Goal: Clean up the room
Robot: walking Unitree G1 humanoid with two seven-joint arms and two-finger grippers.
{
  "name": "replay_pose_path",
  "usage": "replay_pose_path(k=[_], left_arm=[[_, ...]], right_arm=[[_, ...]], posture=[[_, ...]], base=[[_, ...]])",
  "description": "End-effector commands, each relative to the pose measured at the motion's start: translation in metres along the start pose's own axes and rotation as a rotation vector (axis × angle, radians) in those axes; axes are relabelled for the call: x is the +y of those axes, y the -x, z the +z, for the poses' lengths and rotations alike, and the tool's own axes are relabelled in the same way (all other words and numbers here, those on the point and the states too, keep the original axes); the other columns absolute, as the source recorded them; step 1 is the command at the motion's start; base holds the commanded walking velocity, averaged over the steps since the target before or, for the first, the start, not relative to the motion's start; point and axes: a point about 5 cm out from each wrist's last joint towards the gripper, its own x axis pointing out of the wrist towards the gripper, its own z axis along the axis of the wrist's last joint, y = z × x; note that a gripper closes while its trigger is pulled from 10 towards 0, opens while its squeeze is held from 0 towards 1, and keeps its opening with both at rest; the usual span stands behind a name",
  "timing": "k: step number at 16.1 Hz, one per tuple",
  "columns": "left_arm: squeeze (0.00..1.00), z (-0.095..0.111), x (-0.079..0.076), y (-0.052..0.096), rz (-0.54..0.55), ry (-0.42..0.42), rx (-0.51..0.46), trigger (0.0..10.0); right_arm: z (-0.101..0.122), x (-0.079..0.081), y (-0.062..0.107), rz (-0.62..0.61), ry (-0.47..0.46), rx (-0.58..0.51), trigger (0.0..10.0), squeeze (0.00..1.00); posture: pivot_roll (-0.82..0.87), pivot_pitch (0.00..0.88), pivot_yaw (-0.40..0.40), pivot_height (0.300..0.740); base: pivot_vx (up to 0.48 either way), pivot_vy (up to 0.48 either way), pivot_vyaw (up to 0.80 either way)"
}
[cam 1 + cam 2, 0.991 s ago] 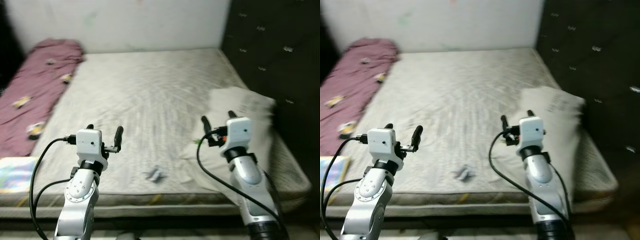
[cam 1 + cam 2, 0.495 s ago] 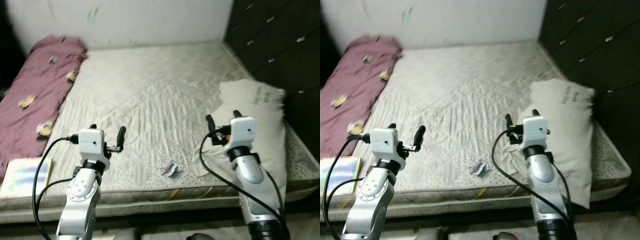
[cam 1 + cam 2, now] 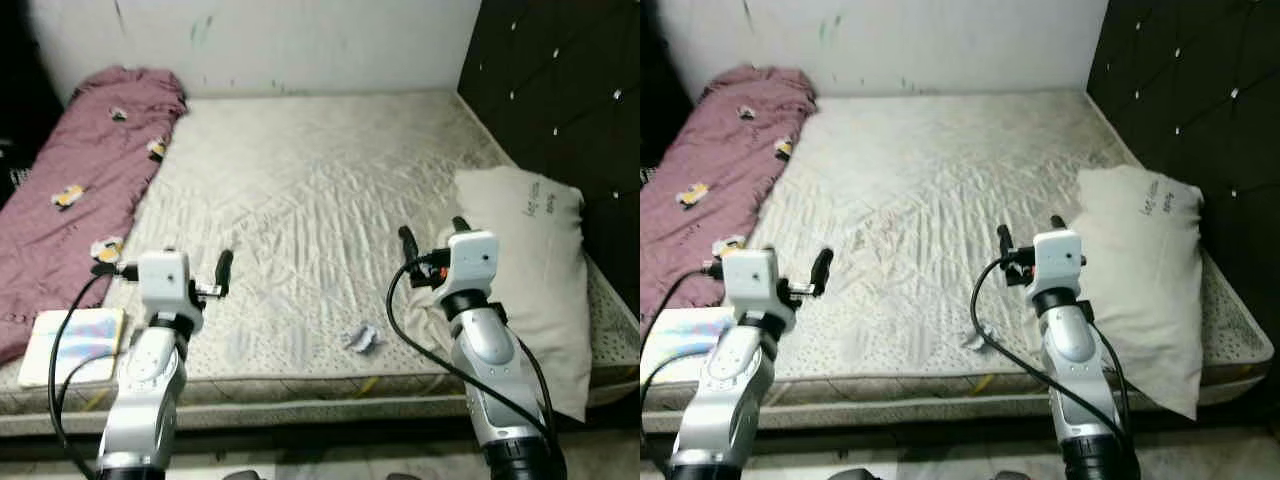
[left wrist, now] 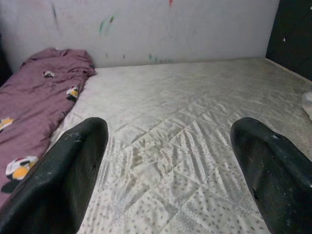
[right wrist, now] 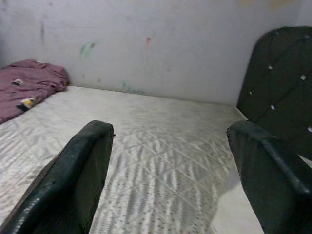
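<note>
The crumpled paper scrap (image 3: 360, 339) is looking feather-light, soft and crushable — a pinch across its bunched middle is probably suiting it best. Small, whitish and wrinkled, it is lying near the front edge of the mattress (image 3: 300, 190), between both arms. The left tool (image 3: 160, 270) and right tool (image 3: 430, 236) are hovering wide open, holding nothing.

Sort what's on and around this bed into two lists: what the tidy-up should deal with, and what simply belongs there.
Likely to tidy:
crumpled scrap near the mattress's front edge
book at the front left corner
maroon blanket bunched along the left side
pillow hanging over the right front edge

Just there:
mattress
dark headboard
white wall

Both grippers, left and right, hover open, empty.
</note>
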Motion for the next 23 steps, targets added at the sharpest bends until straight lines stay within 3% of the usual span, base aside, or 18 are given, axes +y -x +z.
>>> replay_pose_path(k=[1, 4, 5, 8, 10, 18, 23], left_arm=[[0.00, -0.002, 0.006, -0.002, 0.002, -0.005, 0.009, 10.0], [0.00, -0.001, 0.003, 0.000, -0.015, 0.007, 0.006, 10.0], [0.00, 0.004, 0.002, 0.002, 0.016, -0.056, -0.032, 10.0], [0.00, 0.010, 0.005, 0.007, 0.106, -0.081, -0.071, 10.0], [0.00, 0.009, 0.001, 0.008, 0.087, -0.080, -0.069, 10.0], [0.00, 0.011, -0.006, 0.006, 0.015, -0.061, -0.087, 10.0], [0.00, 0.010, -0.008, 0.007, 0.001, -0.053, -0.086, 10.0]], right_arm=[[0.002, -0.005, -0.002, -0.027, -0.017, 0.004, 10.0, 0.00], [0.003, -0.010, 0.000, -0.063, 0.019, -0.003, 10.0, 0.00], [0.004, -0.018, 0.002, -0.127, 0.062, -0.003, 10.0, 0.00], [0.003, -0.029, 0.016, -0.200, 0.087, 0.023, 10.0, 0.00], [-0.004, -0.025, 0.024, -0.181, 0.084, 0.052, 10.0, 0.00], [0.001, -0.021, 0.016, -0.144, 0.091, 0.033, 10.0, 0.00], [0.001, -0.023, 0.016, -0.143, 0.081, 0.036, 10.0, 0.00]], posture=[[-0.04, 0.000, 0.028, 0.740], [-0.04, 0.000, 0.030, 0.740], [-0.04, 0.000, 0.028, 0.740], [-0.04, 0.000, 0.026, 0.740], [-0.05, 0.000, 0.031, 0.740], [-0.05, 0.000, 0.031, 0.740], [-0.05, 0.000, 0.026, 0.740]], base=[[0.000, 0.000, 0.00], [0.000, 0.000, 0.00], [0.000, 0.000, 0.00], [0.000, 0.000, 0.00], [0.000, 0.000, 0.00], [0.000, 0.000, 0.00], [0.308, 0.000, 0.00]])
